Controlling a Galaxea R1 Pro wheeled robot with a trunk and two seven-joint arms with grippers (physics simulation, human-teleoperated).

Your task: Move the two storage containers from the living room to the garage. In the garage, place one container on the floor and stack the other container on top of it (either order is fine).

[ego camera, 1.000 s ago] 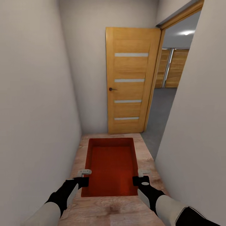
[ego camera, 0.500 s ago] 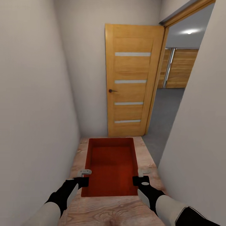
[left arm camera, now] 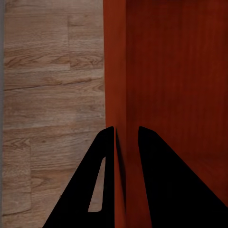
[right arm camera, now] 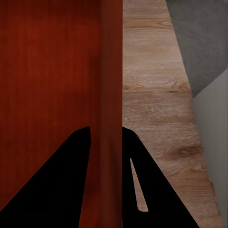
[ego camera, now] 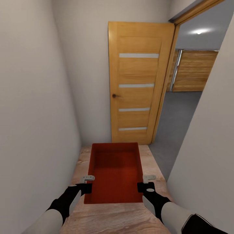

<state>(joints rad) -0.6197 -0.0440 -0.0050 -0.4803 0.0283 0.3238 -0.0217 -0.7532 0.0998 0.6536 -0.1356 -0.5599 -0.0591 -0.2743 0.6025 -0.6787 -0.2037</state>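
Change: door (ego camera: pixel 136 81) looms larger than a second ago; camera has advanced.
Left gripper (ego camera: pixel 87 182): clamps storage container (ego camera: pixel 115 172) left wall.
Right gripper (ego camera: pixel 147 182): clamps right wall.
Room: doorway far right, open onto grey floor (ego camera: pixel 175 120).

Open light-wood door (ego camera: pixel 138 83) with glass strips, white corridor walls (ego camera: pixel 32 107), wood-plank floor (ego camera: pixel 113 217)

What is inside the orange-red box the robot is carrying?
The storage container looks empty: only its bare orange-red bottom shows. The near wall hides a thin strip of the inside.
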